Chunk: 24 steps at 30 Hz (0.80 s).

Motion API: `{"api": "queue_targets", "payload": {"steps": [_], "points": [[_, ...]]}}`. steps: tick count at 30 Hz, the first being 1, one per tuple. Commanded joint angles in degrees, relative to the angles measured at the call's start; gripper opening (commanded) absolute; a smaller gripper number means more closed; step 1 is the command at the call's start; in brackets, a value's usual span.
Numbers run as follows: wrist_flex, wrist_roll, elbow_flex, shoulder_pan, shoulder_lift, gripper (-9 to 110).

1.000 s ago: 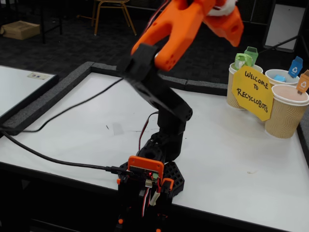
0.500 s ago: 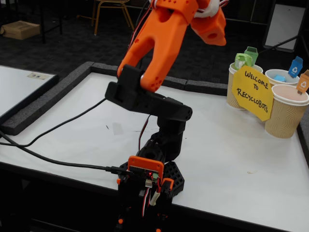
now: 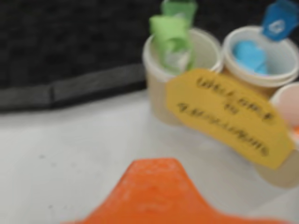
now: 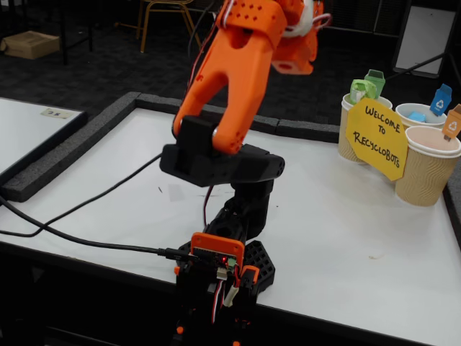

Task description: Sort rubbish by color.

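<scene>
1. The white table (image 4: 360,238) is bare in front of the arm; no wad lies on it in the fixed view, and none in the part of it the wrist view takes in.
2. The orange arm (image 4: 230,79) is folded high above its base, with its wrist at the top edge of the fixed view.
3. The paper cups (image 4: 425,169) stand grouped at the table's far right in the fixed view, behind the yellow sign (image 4: 376,138). They lie ahead and to the right of the wrist camera, well apart from it.
4. The green wad (image 3: 172,39) sticks up out of the left cup, and the blue wad (image 3: 250,55) lies inside the cup beside it.
5. The orange wad cannot be made out; the third cup shows only a pale top.
6. The pincer (image 3: 156,196) shows only as a blurred orange shape low in the wrist view, so I cannot tell whether it is open, closed or carrying anything.
7. Judged from this, any drop calls for a reach rightward and forward toward the cups.
</scene>
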Motion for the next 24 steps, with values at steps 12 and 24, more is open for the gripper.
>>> {"api": "queue_targets", "payload": {"steps": [12, 24], "points": [[-16.8, 3.7, 16.0, -9.9, 3.3, 0], [-28.5, 3.7, 35.0, -12.0, 3.3, 0]]}}
